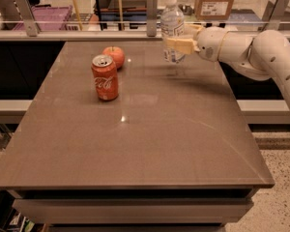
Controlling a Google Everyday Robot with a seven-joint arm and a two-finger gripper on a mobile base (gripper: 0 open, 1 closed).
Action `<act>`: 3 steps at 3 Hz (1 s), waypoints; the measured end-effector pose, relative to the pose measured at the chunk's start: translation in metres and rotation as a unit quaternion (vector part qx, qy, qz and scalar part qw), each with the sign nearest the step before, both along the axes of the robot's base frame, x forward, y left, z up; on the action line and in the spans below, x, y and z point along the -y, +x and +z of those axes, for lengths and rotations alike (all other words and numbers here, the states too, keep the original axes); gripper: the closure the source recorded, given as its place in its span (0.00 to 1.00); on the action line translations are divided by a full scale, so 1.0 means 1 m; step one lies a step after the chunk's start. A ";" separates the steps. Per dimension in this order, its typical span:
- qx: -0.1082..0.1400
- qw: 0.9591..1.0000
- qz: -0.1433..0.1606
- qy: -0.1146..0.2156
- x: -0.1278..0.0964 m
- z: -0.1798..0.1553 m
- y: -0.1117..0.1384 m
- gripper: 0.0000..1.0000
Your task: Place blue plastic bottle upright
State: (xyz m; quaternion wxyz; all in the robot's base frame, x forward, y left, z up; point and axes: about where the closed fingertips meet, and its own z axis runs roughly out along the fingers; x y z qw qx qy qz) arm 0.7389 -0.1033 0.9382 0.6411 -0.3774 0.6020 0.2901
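Note:
The blue plastic bottle, clear with a white cap and pale label, is upright at the far right part of the brown table. My gripper reaches in from the right on a white arm and is shut on the bottle's lower half. The bottle's base hangs a little above the table surface.
A red Coca-Cola can stands upright at the left centre of the table. A red apple lies just behind it. A glass rail with metal posts runs along the table's far edge. Boxes and shelves lie beyond.

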 end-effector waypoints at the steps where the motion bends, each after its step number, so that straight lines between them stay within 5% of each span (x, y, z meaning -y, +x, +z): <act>1: -0.003 1.000 0.018 0.007 -0.006 -0.006 0.000 1.00; 3: -0.049 0.999 0.020 0.003 -0.012 -0.028 0.004 1.00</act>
